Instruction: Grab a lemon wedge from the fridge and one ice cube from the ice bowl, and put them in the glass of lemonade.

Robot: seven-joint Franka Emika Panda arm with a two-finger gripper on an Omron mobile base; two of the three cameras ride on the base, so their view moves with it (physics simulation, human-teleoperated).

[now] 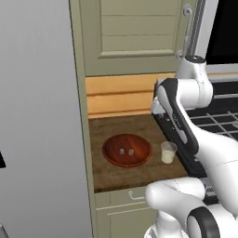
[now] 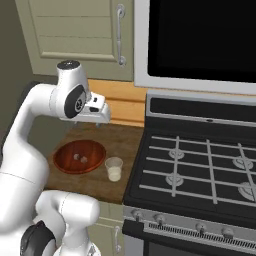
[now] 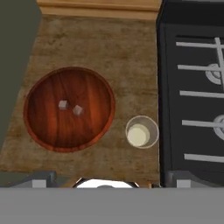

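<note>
A: Hand view: what is seen from above?

B: A wooden counter (image 3: 87, 43) is seen from straight overhead. A shallow red-brown bowl (image 3: 48, 131) is set on it, and two small pale ice cubes (image 3: 63, 104) are seen near its middle, close together but apart. Just beside the bowl, toward the stove (image 3: 192, 87), a glass (image 3: 142, 131) of pale lemonade is stood upright. No lemon wedge is made out in the glass or on the counter.

A: And the gripper?

B: In the right base view the gripper (image 2: 98, 119) is held well above the back of the counter, pointed down. Its jaws are spread wide and nothing is carried.

A: How is a cube expected to handle?

B: It is judged light, hard and slippery, and likely to be squirted sideways if it is pinched off-centre. Two opposite flat faces are best taken, with the fingers brought down astride one cube only. The neighbouring cube may be nudged, since little room is left between them. The bowl floor is shallow, so the descent is not much hindered by the rim.

A: And the glass?

B: It is judged light and easily tipped; the cube is best released just over its mouth.
</note>
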